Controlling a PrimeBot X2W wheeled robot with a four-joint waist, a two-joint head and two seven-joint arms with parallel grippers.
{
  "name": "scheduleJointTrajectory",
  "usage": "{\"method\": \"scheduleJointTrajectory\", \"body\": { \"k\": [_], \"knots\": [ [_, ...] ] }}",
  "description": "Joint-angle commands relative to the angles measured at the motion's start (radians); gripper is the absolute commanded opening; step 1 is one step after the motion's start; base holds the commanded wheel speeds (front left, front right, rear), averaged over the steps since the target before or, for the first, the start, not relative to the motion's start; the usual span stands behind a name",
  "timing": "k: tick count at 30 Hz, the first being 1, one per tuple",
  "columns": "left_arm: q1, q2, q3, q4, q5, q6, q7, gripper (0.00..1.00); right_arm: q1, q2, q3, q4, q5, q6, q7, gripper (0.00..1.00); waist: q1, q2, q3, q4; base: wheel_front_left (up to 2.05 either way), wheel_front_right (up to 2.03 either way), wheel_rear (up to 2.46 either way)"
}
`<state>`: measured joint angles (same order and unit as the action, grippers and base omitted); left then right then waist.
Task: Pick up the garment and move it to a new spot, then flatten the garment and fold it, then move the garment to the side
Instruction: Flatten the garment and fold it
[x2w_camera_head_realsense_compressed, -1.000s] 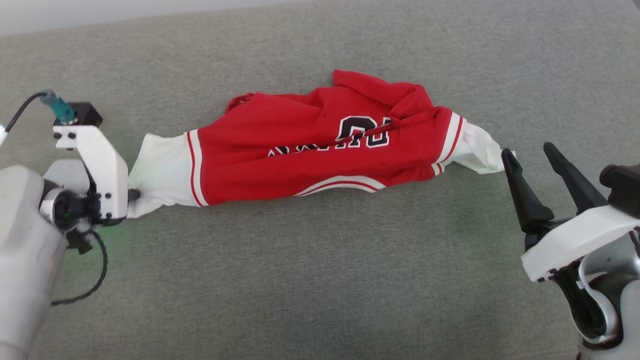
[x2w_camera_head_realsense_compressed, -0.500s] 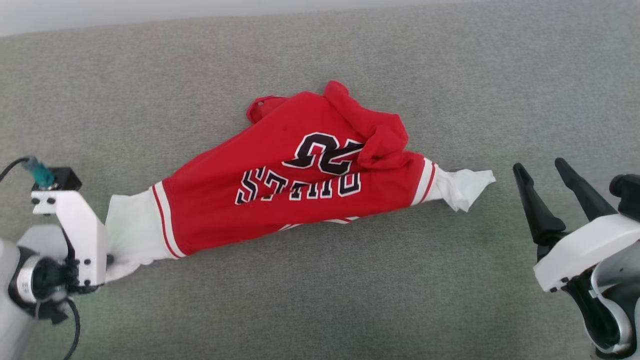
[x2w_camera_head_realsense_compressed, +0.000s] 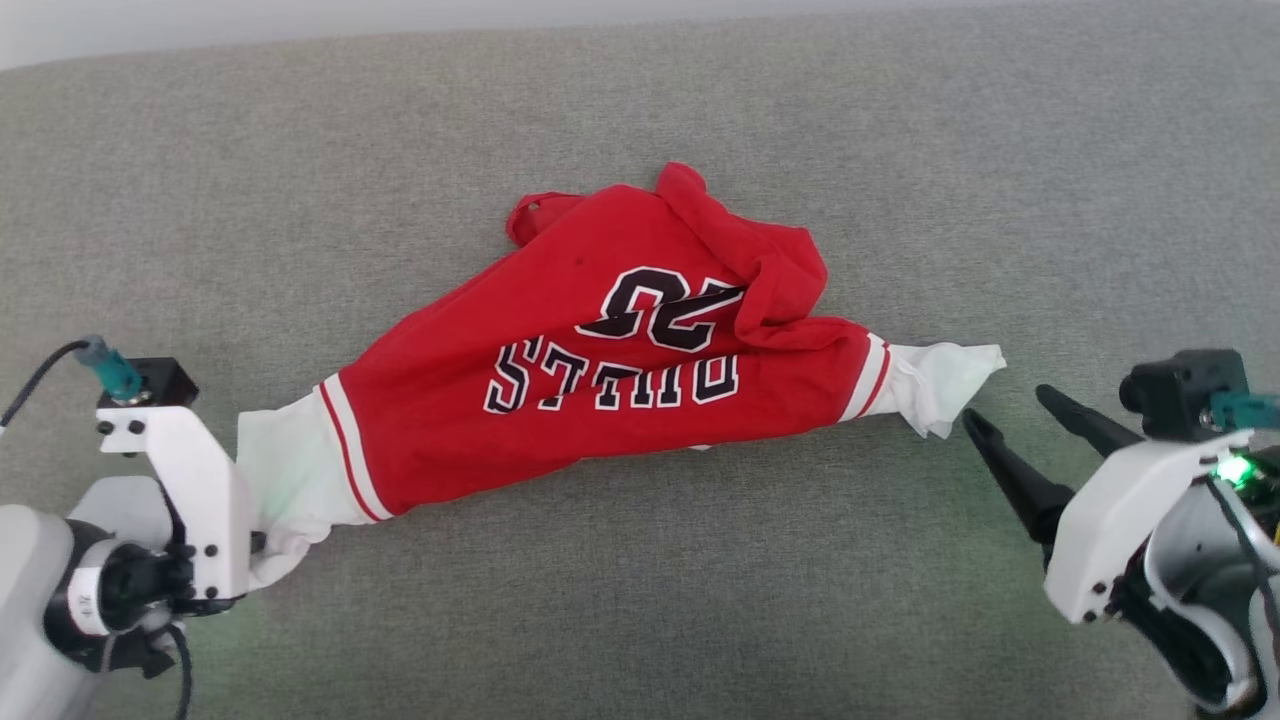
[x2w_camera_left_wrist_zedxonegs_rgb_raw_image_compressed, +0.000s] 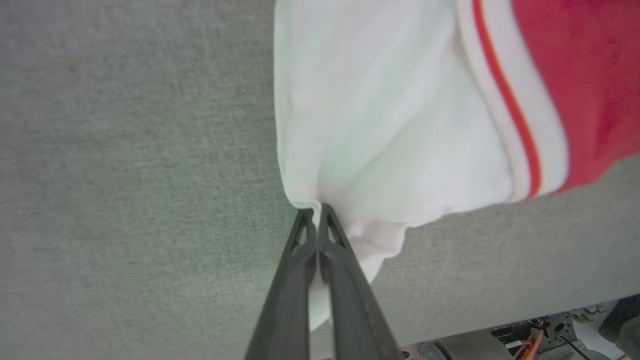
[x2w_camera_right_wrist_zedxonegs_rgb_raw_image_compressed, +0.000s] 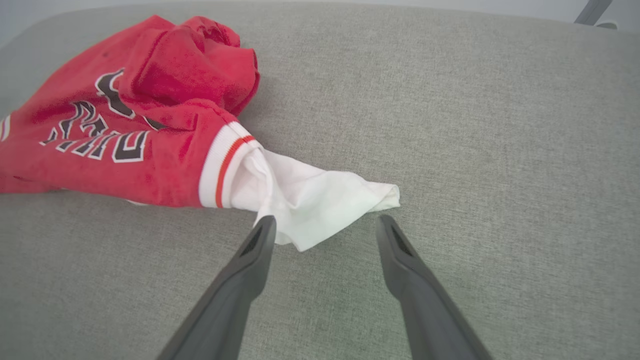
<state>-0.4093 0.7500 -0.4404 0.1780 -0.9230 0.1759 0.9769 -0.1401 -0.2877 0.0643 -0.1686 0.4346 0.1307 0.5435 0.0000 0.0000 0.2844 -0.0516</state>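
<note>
Since a second ago the red garment (x2w_camera_head_realsense_compressed: 620, 435) has been swinging round on the grey padded surface (x2w_camera_head_realsense_compressed: 640, 620). It is now lying on a slant rather than straight across, and more of its black print (x2w_camera_head_realsense_compressed: 640, 345) is showing, reading upside down in the head view. The right gripper (x2w_camera_head_realsense_compressed: 1005, 405), which was standing fingers-up well off the garment's right end, is now tipping its fingers toward that end. The garment is lying crumpled and stretched out near the middle of the surface, with a bunched red fold sitting on its far right part beside the print. The left gripper (x2w_camera_left_wrist_zedxonegs_rgb_raw_image_compressed: 315, 210) is sitting at the garment's left, nearer end, its jaws clenched tight on the edge of the white left sleeve (x2w_camera_head_realsense_compressed: 290, 470), so the cloth there is pulling taut. At the garment's opposite end the right gripper is hanging with its jaws spread wide, holding nothing. In the right wrist view the crumpled tip of the white right sleeve (x2w_camera_right_wrist_zedxonegs_rgb_raw_image_compressed: 310, 200) is lying just ahead of the two fingertips and between them, seemingly not yet touched. This looks like the turn from relocating to flattening, with one sleeve held and the other being approached. The next move probably calls for easing the open fingers around the sleeve tip and closing on it. Both ends would then need drawing apart to spread the cloth and free the bunched fold.
</note>
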Motion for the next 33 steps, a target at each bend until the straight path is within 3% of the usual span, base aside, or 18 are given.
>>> {"method": "scheduleJointTrajectory", "body": {
  "k": [1, 10, 16, 19, 20, 21, 22, 27, 33],
  "knots": [
    [0.003, -0.012, -0.005, -0.005, 0.002, -0.001, -0.001, 0.00, -0.024, -0.023, 0.011, 0.011, 0.013, 0.000, 0.029, 1.00, 0.0000, 0.0000, 0.001, 0.005, 0.00, 0.00, 0.00],
    [-0.052, -0.070, -0.045, 0.022, 0.019, -0.034, -0.014, 0.00, -0.174, -0.163, 0.121, 0.159, 0.087, 0.000, 0.203, 1.00, 0.0000, 0.0000, 0.019, 0.062, 0.00, 0.00, 0.00],
    [-0.079, -0.102, -0.058, 0.048, 0.023, -0.053, -0.032, 0.00, -0.266, -0.222, 0.255, 0.260, 0.109, 0.000, 0.249, 1.00, 0.0000, 0.0000, 0.036, 0.091, 0.00, 0.00, 0.00],
    [-0.090, -0.114, -0.065, 0.068, 0.025, -0.062, -0.043, 0.00, -0.305, -0.223, 0.320, 0.325, 0.137, 0.000, 0.254, 1.00, 0.0000, 0.0000, 0.040, 0.098, 0.00, 0.00, 0.00],
    [-0.094, -0.120, -0.066, 0.074, 0.026, -0.064, -0.047, 0.00, -0.314, -0.228, 0.343, 0.347, 0.142, 0.000, 0.261, 0.49, 0.0000, 0.0000, 0.041, 0.101, 0.00, 0.00, 0.00],
    [-0.094, -0.120, -0.066, 0.074, 0.026, -0.064, -0.047, 0.00, -0.314, -0.228, 0.343, 0.347, 0.142, 0.000, 0.261, 0.49, 0.0000, 0.0000, 0.041, 0.101, 0.00, 0.00, 0.00],
    [-0.098, -0.125, -0.066, 0.082, 0.026, -0.067, -0.051, 0.00, -0.323, -0.233, 0.364, 0.371, 0.152, 0.000, 0.268, 0.00, 0.0000, 0.0000, 0.042, 0.103, 0.00, 0.00, 0.00],
    [-0.134, -0.133, -0.051, 0.102, 0.027, -0.067, -0.074, 0.00, -0.369, -0.248, 0.378, 0.415, 0.226, 0.000, 0.260, 0.00, 0.0000, 0.0000, 0.028, 0.104, 0.00, 0.00, 0.00],
    [-0.189, -0.107, -0.023, 0.043, 0.028, -0.055, -0.066, 0.00, -0.413, -0.258, 0.314, 0.347, 0.376, 0.000, 0.292, 0.00, 0.0000, 0.0000, -0.019, 0.097, 0.00, 0.00, 0.00]
  ]
}}
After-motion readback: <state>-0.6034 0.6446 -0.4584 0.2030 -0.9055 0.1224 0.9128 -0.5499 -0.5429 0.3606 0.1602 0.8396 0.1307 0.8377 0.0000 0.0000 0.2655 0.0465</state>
